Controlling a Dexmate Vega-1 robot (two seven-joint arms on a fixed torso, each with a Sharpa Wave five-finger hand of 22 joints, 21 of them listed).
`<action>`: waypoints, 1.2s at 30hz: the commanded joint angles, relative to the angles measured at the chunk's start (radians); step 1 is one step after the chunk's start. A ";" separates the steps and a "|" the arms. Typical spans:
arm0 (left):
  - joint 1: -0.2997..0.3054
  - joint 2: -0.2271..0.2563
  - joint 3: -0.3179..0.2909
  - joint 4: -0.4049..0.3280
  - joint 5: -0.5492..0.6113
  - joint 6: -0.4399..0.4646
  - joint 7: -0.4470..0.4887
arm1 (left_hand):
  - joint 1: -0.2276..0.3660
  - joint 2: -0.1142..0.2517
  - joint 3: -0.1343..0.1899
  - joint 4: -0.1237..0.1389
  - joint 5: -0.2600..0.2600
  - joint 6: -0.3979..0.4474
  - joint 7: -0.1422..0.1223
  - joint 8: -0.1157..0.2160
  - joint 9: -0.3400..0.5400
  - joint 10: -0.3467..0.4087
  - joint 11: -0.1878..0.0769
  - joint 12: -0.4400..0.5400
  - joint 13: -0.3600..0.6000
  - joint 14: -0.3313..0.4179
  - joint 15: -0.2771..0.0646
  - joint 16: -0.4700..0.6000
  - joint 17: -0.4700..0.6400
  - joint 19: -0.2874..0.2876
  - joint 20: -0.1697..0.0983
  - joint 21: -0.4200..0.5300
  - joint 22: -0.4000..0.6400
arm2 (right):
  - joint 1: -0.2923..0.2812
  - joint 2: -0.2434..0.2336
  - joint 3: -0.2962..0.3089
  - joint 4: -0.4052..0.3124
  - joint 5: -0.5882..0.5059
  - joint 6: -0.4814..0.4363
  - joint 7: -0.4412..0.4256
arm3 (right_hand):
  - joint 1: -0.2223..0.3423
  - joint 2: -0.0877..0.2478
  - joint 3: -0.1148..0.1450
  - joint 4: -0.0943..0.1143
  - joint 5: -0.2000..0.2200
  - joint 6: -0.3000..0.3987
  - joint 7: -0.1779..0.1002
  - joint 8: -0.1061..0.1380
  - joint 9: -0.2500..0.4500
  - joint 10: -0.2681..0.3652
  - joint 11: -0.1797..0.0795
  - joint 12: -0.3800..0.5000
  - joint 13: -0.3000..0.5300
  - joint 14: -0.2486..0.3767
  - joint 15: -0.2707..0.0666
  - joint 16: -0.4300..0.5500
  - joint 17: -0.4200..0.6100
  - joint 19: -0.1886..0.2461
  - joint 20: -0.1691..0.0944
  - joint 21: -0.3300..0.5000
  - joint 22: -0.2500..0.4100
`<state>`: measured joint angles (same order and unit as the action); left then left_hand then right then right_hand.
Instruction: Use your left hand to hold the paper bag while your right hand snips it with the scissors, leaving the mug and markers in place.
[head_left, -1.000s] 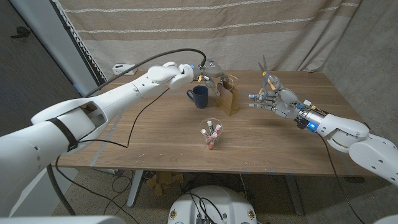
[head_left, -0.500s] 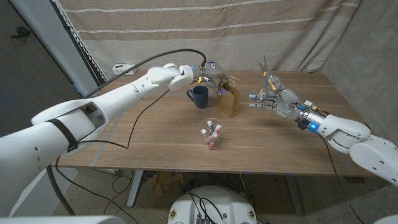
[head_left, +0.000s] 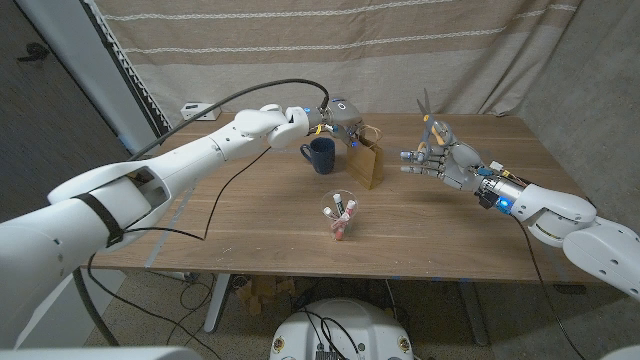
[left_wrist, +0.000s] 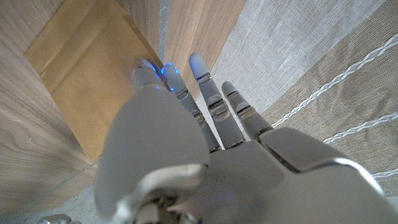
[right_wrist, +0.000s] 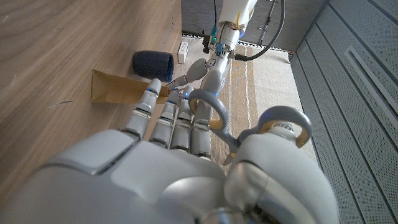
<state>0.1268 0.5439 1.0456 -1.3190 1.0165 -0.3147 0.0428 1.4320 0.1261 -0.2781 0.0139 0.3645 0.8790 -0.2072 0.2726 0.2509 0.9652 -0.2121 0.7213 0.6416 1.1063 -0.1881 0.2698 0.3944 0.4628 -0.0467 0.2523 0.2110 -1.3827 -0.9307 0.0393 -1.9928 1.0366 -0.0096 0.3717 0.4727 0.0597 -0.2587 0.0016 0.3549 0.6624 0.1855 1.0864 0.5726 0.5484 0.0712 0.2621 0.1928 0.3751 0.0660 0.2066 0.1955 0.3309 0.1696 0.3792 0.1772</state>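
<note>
- Standing upright near the far middle of the wooden table (head_left: 470, 230), the paper bag (head_left: 367, 163) keeps its long axis vertical, mouth up, just beside the blue mug (head_left: 320, 155).
- The left hand (head_left: 340, 120) grasps the bag's top, seemingly steadying it for cutting.
- The right hand (head_left: 440, 155) grips the scissors (head_left: 426, 115), blades pointing up, well apart from the bag.
- The cup of markers (head_left: 339, 216) stands nearer, untouched.

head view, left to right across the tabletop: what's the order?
Mug → cup of markers → paper bag → scissors, held by the right hand.
</note>
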 joint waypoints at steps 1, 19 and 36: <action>0.008 -0.001 0.000 0.010 0.002 -0.014 0.037 | 0.098 0.018 0.020 -0.036 -0.065 0.053 0.004 0.040 0.039 0.016 0.007 0.029 0.055 0.093 -0.054 -0.025 0.007 0.024 -0.091 0.017 0.009 | -0.003 0.001 0.005 -0.006 0.002 -0.007 -0.007 | 0.013 0.002 -0.003 -0.007 -0.003 -0.001 0.003 -0.001 0.001 0.006 -0.001 -0.001 0.005 0.008 -0.002 -0.002 0.003 0.010 0.002 -0.006 0.002; 0.017 -0.017 -0.024 0.050 -0.089 -0.049 0.047 | 0.118 0.010 0.065 -0.073 -0.175 0.141 -0.001 0.441 0.438 0.045 0.010 -0.025 0.103 0.274 -0.051 -0.039 -0.007 0.087 -0.122 0.168 0.069 | 0.023 0.007 -0.012 0.016 0.004 -0.008 0.000 | 0.018 0.005 -0.001 -0.011 -0.006 0.001 0.002 -0.002 -0.002 0.007 -0.003 -0.003 0.005 0.007 -0.002 -0.004 0.003 0.017 -0.001 -0.013 0.002; 0.139 -0.037 -0.160 0.009 -0.369 0.056 0.016 | 0.095 -0.003 0.092 -0.083 -0.177 0.168 0.020 0.462 0.402 0.047 0.011 -0.049 0.085 0.273 -0.051 -0.017 0.053 0.094 -0.119 0.240 0.096 | 0.033 0.006 -0.013 0.020 0.009 -0.013 -0.005 | 0.023 0.007 0.000 -0.014 -0.008 -0.002 0.001 -0.003 -0.002 0.005 -0.005 -0.006 0.005 0.008 -0.003 -0.005 0.003 0.020 -0.007 -0.019 0.002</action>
<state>0.1958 0.5186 0.9615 -1.2813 0.8028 -0.3230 0.0750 1.5370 0.1321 -0.2137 -0.0415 0.1911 1.0398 -0.1893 0.7260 0.6530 0.9870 -0.1836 0.6796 0.7331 1.3743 -0.2429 0.2480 0.4404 0.5520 -0.0537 0.4847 0.3046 -1.3604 -0.9250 0.0299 -1.9785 1.0410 -0.0192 0.3681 0.4820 0.0689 -0.2586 -0.0067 0.3474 0.6625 0.1855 1.0864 0.5697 0.5484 0.0713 0.2621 0.1927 0.3750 0.0659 0.2066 0.1955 0.3414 0.1662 0.3623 0.1772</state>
